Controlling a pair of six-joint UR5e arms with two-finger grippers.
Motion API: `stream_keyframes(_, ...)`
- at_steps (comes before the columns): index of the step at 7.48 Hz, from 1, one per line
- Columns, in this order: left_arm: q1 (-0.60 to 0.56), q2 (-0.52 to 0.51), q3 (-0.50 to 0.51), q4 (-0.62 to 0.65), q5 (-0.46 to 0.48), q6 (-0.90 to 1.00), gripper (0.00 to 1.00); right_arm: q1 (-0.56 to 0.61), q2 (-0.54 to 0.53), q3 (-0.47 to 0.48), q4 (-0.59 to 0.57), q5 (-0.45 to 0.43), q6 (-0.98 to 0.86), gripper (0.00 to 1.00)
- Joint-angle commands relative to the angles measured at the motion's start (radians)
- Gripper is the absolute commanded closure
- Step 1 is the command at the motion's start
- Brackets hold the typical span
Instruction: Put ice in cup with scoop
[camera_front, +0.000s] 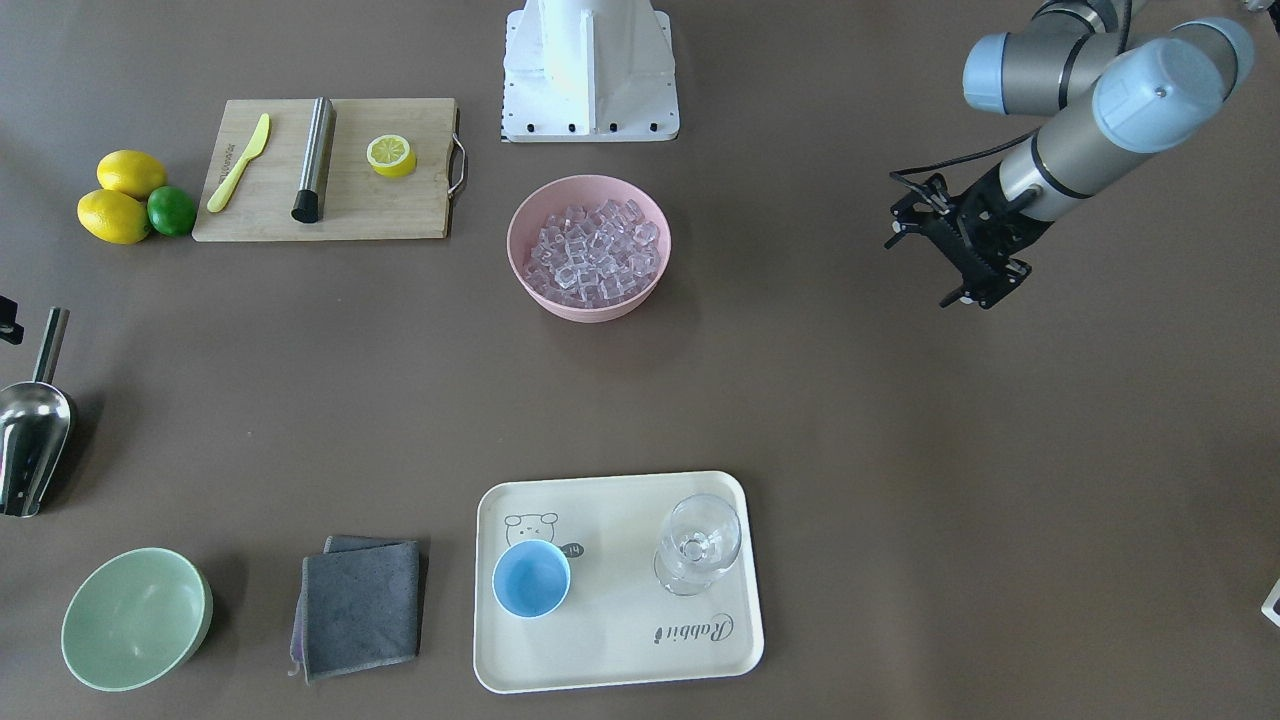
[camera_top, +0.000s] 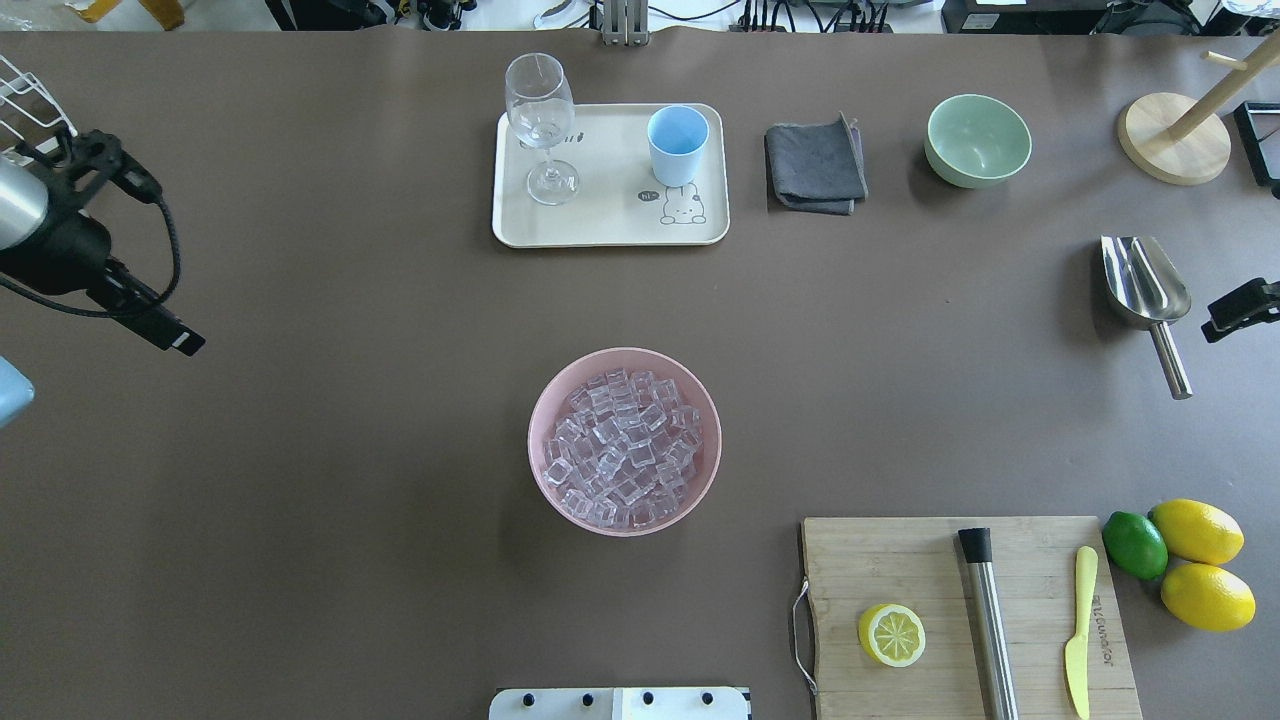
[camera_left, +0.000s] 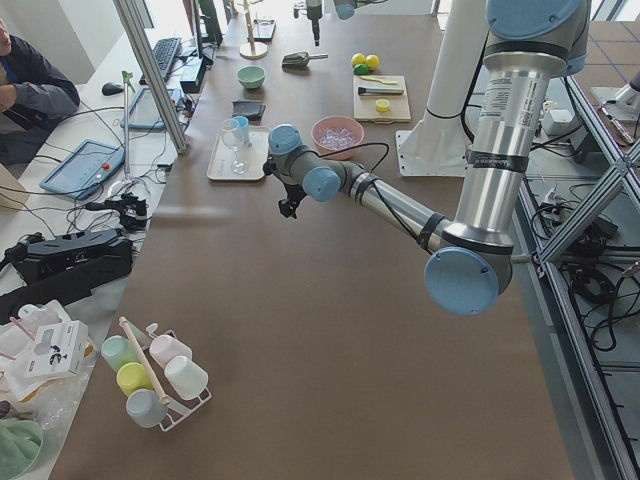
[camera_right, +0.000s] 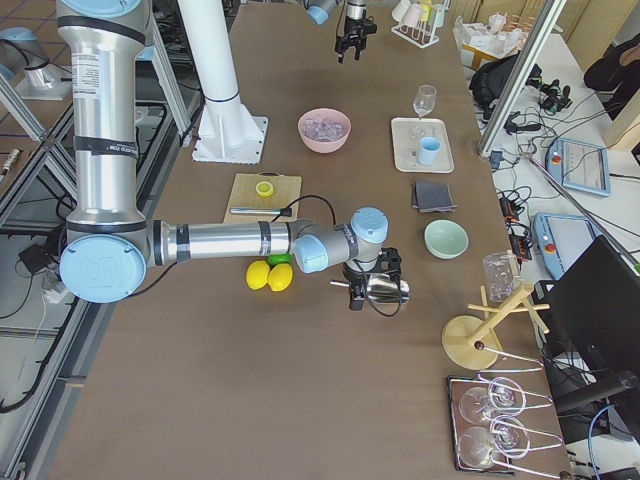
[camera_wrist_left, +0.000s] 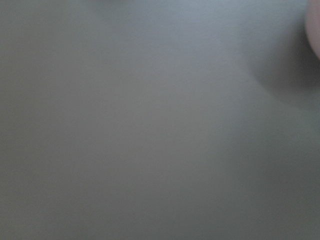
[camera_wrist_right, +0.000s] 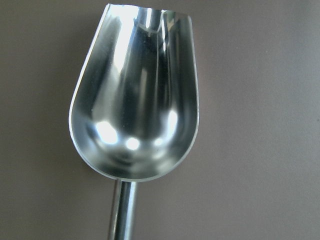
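The ice fills a pink bowl at the table's middle. The light-blue cup stands empty and upright on a cream tray. The steel scoop lies on the table at the robot's right, and its empty trough fills the right wrist view. My right gripper shows as a black sliver beside the scoop's handle, and it is open. My left gripper hangs open and empty over bare table, far from everything.
A stemmed glass shares the tray with the cup. A pale green bowl and a grey cloth lie beside the tray. A cutting board holds a steel cylinder, a lemon half and a yellow knife. Lemons and a lime lie beside it.
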Motion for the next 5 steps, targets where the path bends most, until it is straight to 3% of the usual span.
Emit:
stream_keyframes(1,0.178,-0.028,0.003,-0.239,0.084,0.006,0.02,-0.040,0.037,-0.020,0.024,0.001,0.065,0.01)
stream_keyframes(3,0.288,-0.043,0.050,-0.399,0.104,0.009,0.02,-0.070,0.037,-0.023,0.022,0.003,0.088,0.01)
stream_keyframes(5,0.299,-0.091,0.118,-0.544,0.106,0.003,0.02,-0.110,0.037,-0.023,0.016,0.005,0.128,0.01)
